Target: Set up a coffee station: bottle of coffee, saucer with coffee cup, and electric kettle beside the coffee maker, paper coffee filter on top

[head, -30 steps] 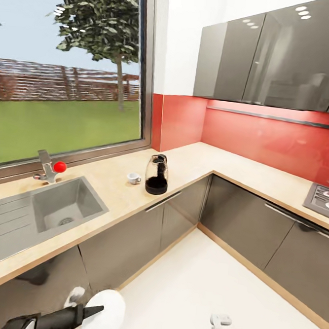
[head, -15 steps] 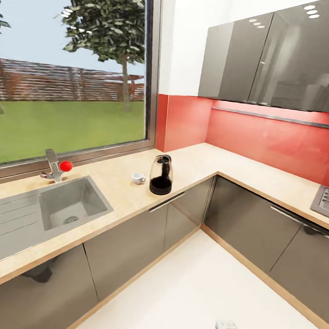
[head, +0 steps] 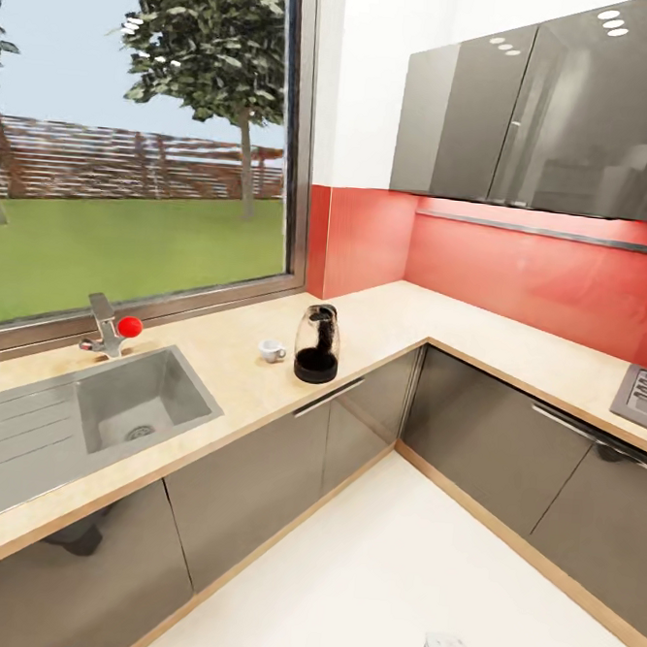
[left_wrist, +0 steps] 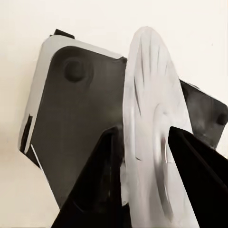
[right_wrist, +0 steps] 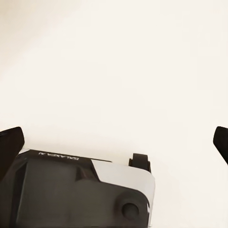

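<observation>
White saucer point(left_wrist: 152, 137) clamped edge-on between the left gripper point(left_wrist: 142, 147) fingers, so this is the saucer's carry; on the kitchen countertop point(head: 382, 318) the electric kettle point(head: 317, 343) and coffee cup point(head: 272, 351) wait just apart; next, roll closer and set it down flat; right gripper point(right_wrist: 114, 142) spread wide, holding nothing.

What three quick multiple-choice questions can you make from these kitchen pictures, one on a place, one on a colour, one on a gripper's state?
1. The coffee cup stands
A. in the sink
B. on the kitchen countertop beside the electric kettle
C. on the hob

2. The wall panel behind the counter is
A. red
B. blue
C. white

3. The left gripper
A. hangs open, holding nothing
B. grips the kettle
C. is shut on the saucer

Answers: B, the cup sits near the kettle; A, the panel is red; C, fingers clamp the white plate.
</observation>
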Robot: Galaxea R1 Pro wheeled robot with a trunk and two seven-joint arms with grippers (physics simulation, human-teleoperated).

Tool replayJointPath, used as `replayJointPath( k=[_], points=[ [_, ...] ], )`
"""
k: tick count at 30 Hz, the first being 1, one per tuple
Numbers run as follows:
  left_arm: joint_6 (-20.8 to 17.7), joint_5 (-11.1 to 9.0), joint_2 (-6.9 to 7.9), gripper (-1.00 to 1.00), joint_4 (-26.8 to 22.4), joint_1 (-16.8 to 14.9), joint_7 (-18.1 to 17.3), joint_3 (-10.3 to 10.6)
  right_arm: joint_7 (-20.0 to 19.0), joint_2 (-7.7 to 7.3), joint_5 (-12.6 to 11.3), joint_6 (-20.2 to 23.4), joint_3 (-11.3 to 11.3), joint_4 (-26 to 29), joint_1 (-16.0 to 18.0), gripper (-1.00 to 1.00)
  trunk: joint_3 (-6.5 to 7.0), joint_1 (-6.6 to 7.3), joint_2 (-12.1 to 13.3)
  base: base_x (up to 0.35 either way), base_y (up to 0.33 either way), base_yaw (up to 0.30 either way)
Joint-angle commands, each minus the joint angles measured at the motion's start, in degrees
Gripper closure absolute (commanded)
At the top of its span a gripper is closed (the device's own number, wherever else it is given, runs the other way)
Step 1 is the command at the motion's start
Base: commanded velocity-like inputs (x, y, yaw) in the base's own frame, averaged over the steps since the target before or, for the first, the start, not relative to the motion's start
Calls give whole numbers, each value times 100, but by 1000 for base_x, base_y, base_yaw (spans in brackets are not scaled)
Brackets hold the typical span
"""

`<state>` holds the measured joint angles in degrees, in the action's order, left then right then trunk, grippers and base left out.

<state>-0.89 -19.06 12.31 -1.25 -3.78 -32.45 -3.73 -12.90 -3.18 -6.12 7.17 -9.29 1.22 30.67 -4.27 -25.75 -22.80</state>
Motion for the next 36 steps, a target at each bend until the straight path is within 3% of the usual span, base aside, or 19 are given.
replayJointPath(
  k=[1,4,10,14,20,26,36],
  points=[
    [-7,7,1,100,3,10,281,-43,-19,1,-62,33,-47,14,-21,-100,-12,-3,-12,0,0,0],
    [-4,8,-12,100,2,28,1062,-41,-26,24,-64,31,-53,11,-61,-100,-12,-3,-12,0,0,57],
    [1,8,-21,100,-42,35,1914,-49,-12,32,-65,30,-47,10,-140,-100,-12,-3,-12,0,0,224],
    [1,8,-2,100,0,51,2007,-51,2,8,-70,30,-42,10,-169,-100,-12,-3,-12,0,0,273],
    [1,12,59,100,-13,333,2031,-25,7,-22,-73,27,-38,11,-216,-100,-12,-3,-12,0,0,278],
    [1,18,34,100,-62,365,2032,-21,14,-24,-73,22,-40,11,-298,-100,-12,-3,-12,0,0,274],
    [151,285,-6,100,-109,361,2032,-35,10,6,-75,6,-39,16,-444,-100,-51,-3,-12,0,0,257]
  ],
)
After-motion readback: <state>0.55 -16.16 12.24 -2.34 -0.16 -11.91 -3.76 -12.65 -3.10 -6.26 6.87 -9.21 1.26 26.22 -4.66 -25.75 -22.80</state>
